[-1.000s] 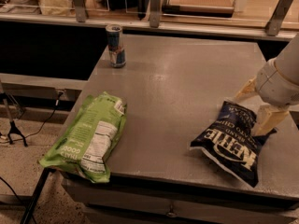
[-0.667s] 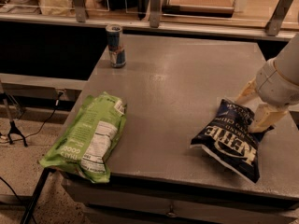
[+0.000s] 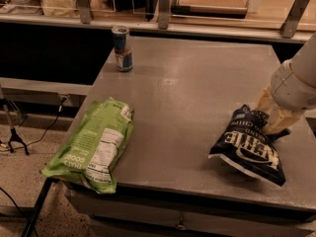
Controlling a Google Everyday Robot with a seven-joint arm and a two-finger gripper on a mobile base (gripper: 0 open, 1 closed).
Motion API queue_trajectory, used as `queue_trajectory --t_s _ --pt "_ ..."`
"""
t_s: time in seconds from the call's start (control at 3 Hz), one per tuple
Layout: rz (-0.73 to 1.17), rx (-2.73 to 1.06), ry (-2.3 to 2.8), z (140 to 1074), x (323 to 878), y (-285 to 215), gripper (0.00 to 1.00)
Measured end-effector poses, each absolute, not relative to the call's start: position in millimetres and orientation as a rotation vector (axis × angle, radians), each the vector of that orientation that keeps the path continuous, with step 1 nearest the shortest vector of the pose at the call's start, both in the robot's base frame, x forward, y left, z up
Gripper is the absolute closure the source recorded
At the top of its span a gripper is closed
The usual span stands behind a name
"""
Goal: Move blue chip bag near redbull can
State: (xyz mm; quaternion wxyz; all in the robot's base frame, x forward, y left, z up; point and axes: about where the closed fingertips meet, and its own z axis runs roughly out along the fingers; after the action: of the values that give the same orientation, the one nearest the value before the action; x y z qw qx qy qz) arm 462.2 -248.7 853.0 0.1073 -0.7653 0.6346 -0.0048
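Step in hand: the grasp is made and the lift is starting; carrying the bag to the can is not yet done.
Gripper: the gripper is at the right edge of the worktop, at the upper end of the bag.
Fingers: the pale fingers look closed on the top edge of the blue bag. I judge this from the bag's pose, because the arm hides part of the contact.
Blue bag: it is at the front right of the worktop and tilted. Its upper end is at the gripper and its lower corner points to the front edge, with a shadow under it, so it seems partly off the surface.
Can: the can stands upright at the back left corner, well apart from the bag.
Green bag: the green bag lies flat at the front left, and its lower end hangs over the edge.
Next move: raise the bag until it is free of the worktop. Then carry it to the left and back, over the bare middle, and put it down just beside the can without pushing the can. The path passes behind the green bag.
Change from 1.0 s ago: the lower corner of the blue bag is higher and a little more to the right. The gripper is at almost the same place. The can and the green bag have not moved.
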Motion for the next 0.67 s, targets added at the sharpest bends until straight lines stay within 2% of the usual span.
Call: queue_trajectory --t_s 0.33,0.67 --pt "-0.014 -2.253 1.868 853 462 -249 1.00" --pt "-0.062 -2.199 1.875 867 487 -255 1.00"
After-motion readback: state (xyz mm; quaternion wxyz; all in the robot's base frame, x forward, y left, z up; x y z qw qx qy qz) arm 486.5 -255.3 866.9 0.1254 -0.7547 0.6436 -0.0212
